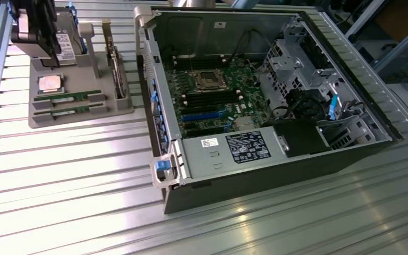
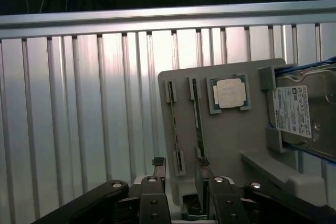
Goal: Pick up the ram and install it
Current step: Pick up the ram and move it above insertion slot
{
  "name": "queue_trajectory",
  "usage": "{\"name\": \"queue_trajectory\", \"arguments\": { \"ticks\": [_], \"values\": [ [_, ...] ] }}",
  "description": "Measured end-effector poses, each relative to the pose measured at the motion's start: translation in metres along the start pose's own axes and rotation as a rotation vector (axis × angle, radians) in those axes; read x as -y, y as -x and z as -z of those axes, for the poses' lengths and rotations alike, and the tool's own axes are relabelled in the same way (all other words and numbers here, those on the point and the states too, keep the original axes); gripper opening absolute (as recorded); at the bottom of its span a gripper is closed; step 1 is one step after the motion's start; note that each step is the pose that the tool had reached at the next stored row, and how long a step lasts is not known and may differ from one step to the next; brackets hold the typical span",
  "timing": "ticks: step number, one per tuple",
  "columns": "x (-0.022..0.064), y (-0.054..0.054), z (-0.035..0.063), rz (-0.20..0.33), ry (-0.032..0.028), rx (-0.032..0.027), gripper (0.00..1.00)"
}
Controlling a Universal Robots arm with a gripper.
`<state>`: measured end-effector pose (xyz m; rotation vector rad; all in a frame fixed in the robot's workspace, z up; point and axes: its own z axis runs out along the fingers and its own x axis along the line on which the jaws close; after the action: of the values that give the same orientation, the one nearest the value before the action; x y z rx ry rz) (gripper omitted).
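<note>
Claw [image 2: 181,167] hangs with its jaws spread wide and nothing grasped, over the grey tray [image 1: 122,108] that sits on the ribbed metal table [image 1: 83,180] at the exterior view's left. Two ram sticks lie side by side in their own slots at the near end of that tray: the near ram stick [image 1: 69,110] and, just beyond it, the far ram stick [image 1: 69,97]. In the wrist view one fingertip [image 2: 159,164] stands just outside the near stick and the other is at the end of the far stick; whether either touches I cannot tell. A square silver CPU [image 1: 50,83] lies just beyond the far stick, a hard drive [image 1: 68,40] stands at the tray's far end, and an expansion card [image 1: 117,69] stands upright along its right side. To the right, apart from the tray, lies the open computer case [image 1: 261,183] with its green motherboard [image 1: 214,90] facing up.
</note>
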<state>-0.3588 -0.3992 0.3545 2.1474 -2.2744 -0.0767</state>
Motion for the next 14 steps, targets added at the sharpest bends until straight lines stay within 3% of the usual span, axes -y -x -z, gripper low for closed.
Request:
{"name": "queue_trajectory", "arguments": {
  "ticks": [14],
  "values": [
    [0.0002, -0.0001, -0.0057, 0.043, 0.0011, -0.0019, 0.36]
  ]
}}
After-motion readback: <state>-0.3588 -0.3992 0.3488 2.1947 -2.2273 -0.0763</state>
